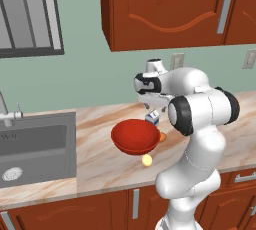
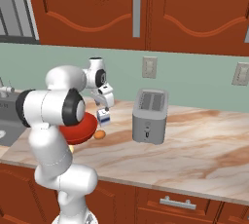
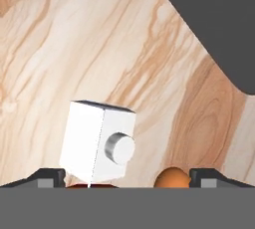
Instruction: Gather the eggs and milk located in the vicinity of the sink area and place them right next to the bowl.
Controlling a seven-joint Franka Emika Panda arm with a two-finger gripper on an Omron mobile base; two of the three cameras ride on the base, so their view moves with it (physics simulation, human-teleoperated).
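Note:
The red bowl sits on the marble counter, and the arm partly covers the bowl in the right base view. The white milk carton stands upright just behind the bowl's right rim. An orange-brown egg lies at the bowl's right side, a pale yellow egg at its front. My gripper hangs open just above the carton. In the hand view the carton's top and the orange egg lie between the spread fingertips, with my gripper holding nothing. The sink is at the far left.
A grey toaster stands on the counter right of the carton, and its dark edge crosses the hand view's upper right. Wall cabinets hang above. Bare counter stretches to the right of the toaster.

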